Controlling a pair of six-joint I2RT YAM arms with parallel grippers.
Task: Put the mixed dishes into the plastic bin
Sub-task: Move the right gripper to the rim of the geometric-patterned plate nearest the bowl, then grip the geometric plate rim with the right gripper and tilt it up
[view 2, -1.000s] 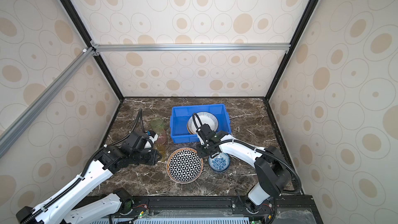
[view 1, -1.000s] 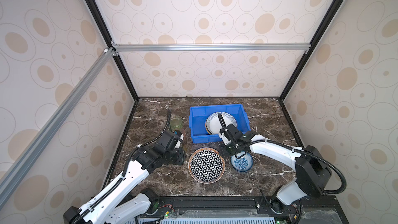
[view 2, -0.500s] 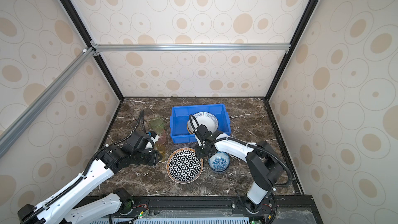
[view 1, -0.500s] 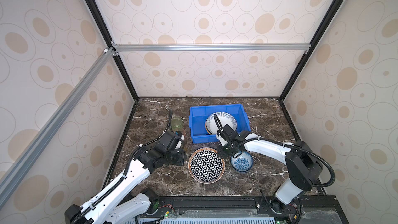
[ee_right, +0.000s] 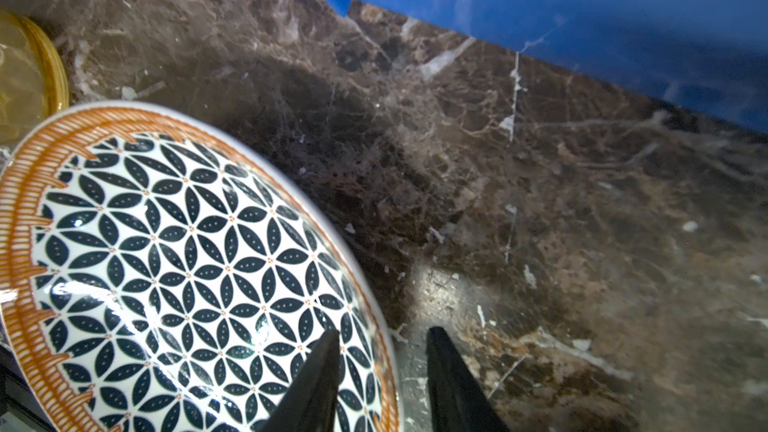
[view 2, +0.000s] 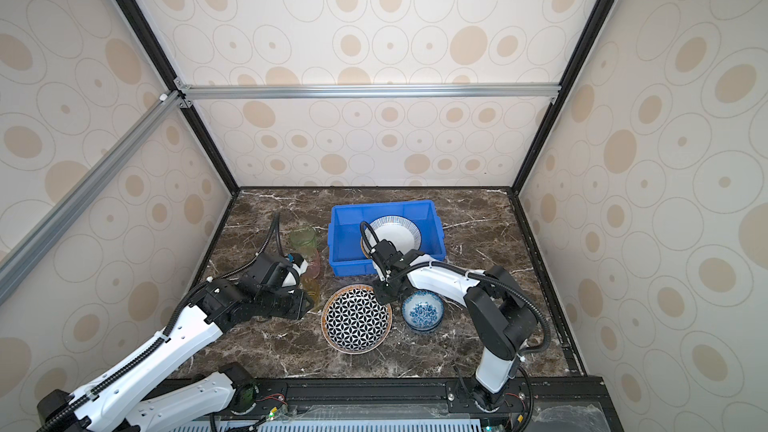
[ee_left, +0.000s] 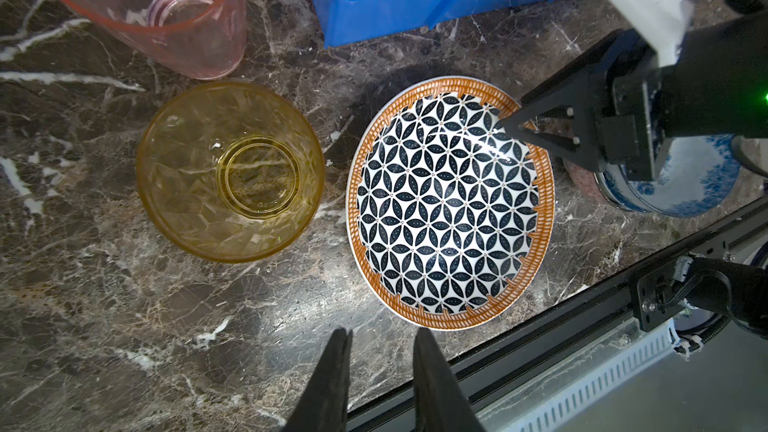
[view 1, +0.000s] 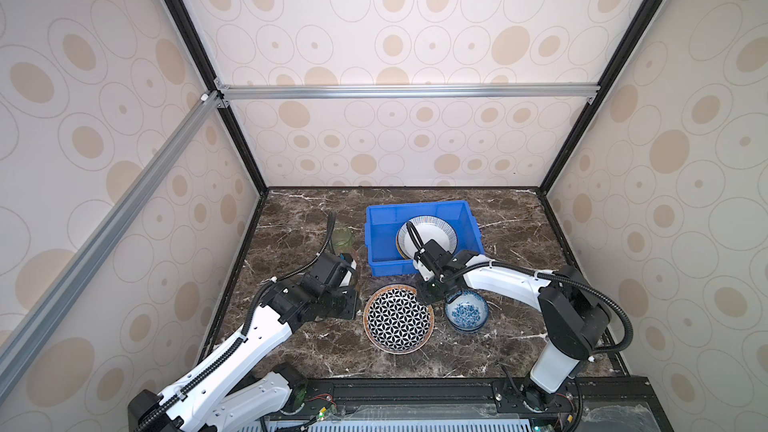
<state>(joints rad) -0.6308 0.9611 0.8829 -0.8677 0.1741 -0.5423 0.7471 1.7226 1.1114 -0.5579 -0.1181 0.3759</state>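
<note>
Right wrist view has the right tool (ee_right: 382, 332) low over the dark marble surface (ee_right: 540, 201). Its two fingers stand apart and astride the orange rim of the black-white geometric plate (ee_right: 187, 263): one finger is over the patterned inside, and its partner is outside with a sliver of marble showing between it and the rim, so nothing is clamped. The plate rests on the surface, outside the plastic bin (view 1: 382, 222). A strip of bare surface lies between this tool's tips and the bin's wall, and a blue-striped plate (view 1: 432, 234) lies inside the bin. The blue-floral bowl (view 1: 466, 311) stands just beside that tool, on the side away from the plate. From the left wrist view, the left tool (ee_left: 383, 331) hangs empty with fingers narrowly apart, the same plate just ahead of its tips, a yellow cup (ee_left: 230, 170) ahead to one side, and a pink cup (ee_left: 166, 14) farther beyond.
</note>
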